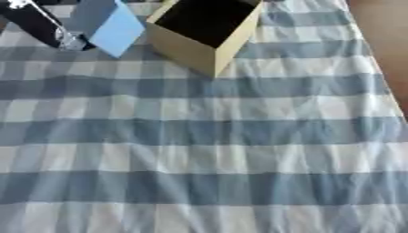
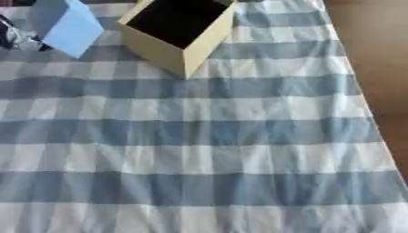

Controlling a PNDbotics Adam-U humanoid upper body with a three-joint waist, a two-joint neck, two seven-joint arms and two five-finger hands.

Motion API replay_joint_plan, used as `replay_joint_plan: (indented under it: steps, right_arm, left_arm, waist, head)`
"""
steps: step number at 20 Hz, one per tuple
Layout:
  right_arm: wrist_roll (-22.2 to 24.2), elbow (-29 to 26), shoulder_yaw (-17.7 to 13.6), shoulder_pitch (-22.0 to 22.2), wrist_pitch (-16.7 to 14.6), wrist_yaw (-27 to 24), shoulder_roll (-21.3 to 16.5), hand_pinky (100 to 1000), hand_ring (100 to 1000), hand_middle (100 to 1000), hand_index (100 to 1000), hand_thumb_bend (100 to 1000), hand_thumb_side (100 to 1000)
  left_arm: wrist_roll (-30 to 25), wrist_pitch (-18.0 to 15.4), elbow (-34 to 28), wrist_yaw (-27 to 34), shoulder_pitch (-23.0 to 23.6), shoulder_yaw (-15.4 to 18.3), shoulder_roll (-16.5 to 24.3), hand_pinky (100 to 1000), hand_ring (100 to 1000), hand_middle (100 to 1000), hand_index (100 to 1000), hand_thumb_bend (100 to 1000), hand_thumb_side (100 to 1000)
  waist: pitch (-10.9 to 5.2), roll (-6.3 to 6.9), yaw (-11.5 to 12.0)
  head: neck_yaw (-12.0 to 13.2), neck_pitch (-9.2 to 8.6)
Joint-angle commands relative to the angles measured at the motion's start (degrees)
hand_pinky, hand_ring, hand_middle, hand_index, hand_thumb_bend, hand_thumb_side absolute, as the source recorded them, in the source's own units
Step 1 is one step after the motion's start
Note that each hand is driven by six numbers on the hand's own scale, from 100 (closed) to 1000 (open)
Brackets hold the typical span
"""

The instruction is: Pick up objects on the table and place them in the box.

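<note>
A light blue box [image 1: 111, 25] is held at the upper left of the frame, just beside an open cardboard box [image 1: 209, 32].

The left hand [image 1: 40, 25], black with silver parts, is seen at the upper left corner against the blue box's left side; whether its fingers are curled round the box or straight cannot be told. The blue box is tilted. The tan cardboard box stands at top centre on the blue-and-white checked tablecloth [image 1: 207, 150], its dark inside showing. A wooden surface [image 2: 366, 54] is seen along the right edge.

Both head cams look steeply down, sharing checked tablecloth [image 1: 207, 136] & far open box [image 1: 206, 32].
</note>
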Motion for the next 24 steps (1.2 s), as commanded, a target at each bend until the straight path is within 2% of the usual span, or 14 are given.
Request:
replay_joint_plan:
  steps: [1, 2, 3, 10, 24]
  right_arm:
    - [0.3, -1.1, 0.0, -1.2, -0.2, -0.2, -1.2, 735, 749, 719, 847, 100, 949]
    - [0.3, -1.1, 0.0, -1.2, -0.3, -0.2, -1.2, 735, 749, 720, 847, 100, 981]
    - [0.3, -1.1, 0.1, -1.3, -0.4, -0.2, -1.2, 735, 749, 720, 847, 100, 947]
    - [0.5, -1.1, 0.3, -2.3, -0.7, -0.2, -0.7, 736, 749, 720, 847, 100, 947]
    - [1.5, -1.1, 0.9, -5.0, -0.9, -0.9, 0.0, 736, 748, 721, 847, 100, 952]
  left_arm:
    - [2.1, 1.1, 3.4, 0.1, -3.0, 1.5, -1.9, 316, 501, 516, 558, 100, 120]
    - [2.7, 1.4, 4.5, 0.1, -3.6, 1.8, -2.7, 310, 496, 517, 556, 100, 176]
    - [3.4, 1.6, 5.7, -0.1, -4.2, 2.0, -3.5, 309, 495, 516, 555, 100, 134]
    - [7.1, 1.7, 10.4, -2.6, -8.0, 2.1, -7.9, 302, 491, 515, 553, 100, 144]
    - [13.3, 0.1, 20.6, -12.9, -12.0, 3.5, -13.9, 317, 491, 516, 558, 100, 123]
  waist:
    - [-1.18, -0.23, 0.1]
    - [-1.20, -0.33, 0.2]
    - [-1.21, -0.48, 0.3]
    - [-0.61, -0.73, 0.0]
    - [2.28, 0.63, -4.8]
  head:
    - [0.1, -1.22]
    - [0.1, -1.49]
    - [0.2, -1.88]
    - [0.9, -3.72]
    - [3.6, -7.70]
